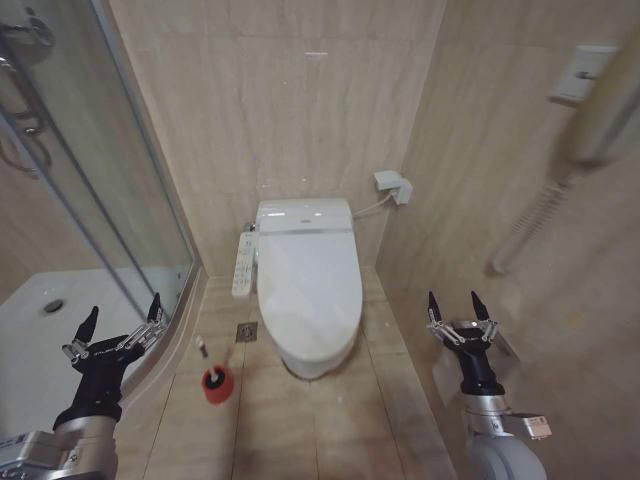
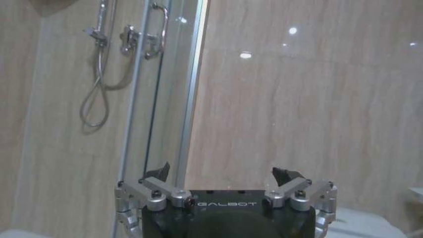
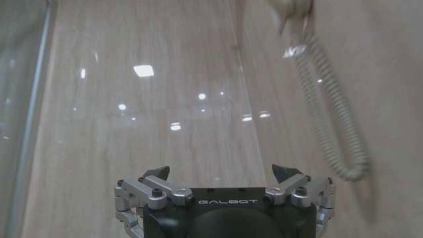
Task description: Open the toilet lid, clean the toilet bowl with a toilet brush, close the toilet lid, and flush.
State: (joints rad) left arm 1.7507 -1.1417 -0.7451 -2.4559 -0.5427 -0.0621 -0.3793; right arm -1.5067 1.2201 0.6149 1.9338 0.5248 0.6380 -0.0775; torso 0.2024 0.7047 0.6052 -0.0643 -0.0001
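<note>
Toilet lid [image 1: 305,285] is down and covers the bowl, so you can't see inside it; the toilet sits against the back wall, mid-frame in the head view. Your left gripper [image 1: 120,322] hangs low at the left, over the curved edge of the shower tray [image 1: 30,330], jaws spread wide, holding nothing. Your right gripper [image 1: 452,306] hangs low at the right, close to the right wall, jaws also apart and empty. Both are well short of the toilet. The toilet brush [image 1: 203,350] stands in its red holder [image 1: 217,384] on the floor, just left of the toilet base and near the tray's curved edge, between your left gripper and the toilet. Things around: a white control panel [image 1: 243,264] juts out along the toilet's left side, touching or just beside the lid's edge; a small floor drain [image 1: 247,331] sits between that panel and the brush. The glass shower door [image 1: 110,190] and its frame run along the left, close to the left arm; in the left wrist view you see the shower hose [image 2: 98,94] behind that glass. On the right wall a handset [image 1: 600,100] with a coiled cord [image 1: 525,225] hangs above the right gripper; the cord [image 3: 334,124] also dangles ahead in the right wrist view. A white wall outlet [image 1: 393,186] with a cable sits right of the tank.
</note>
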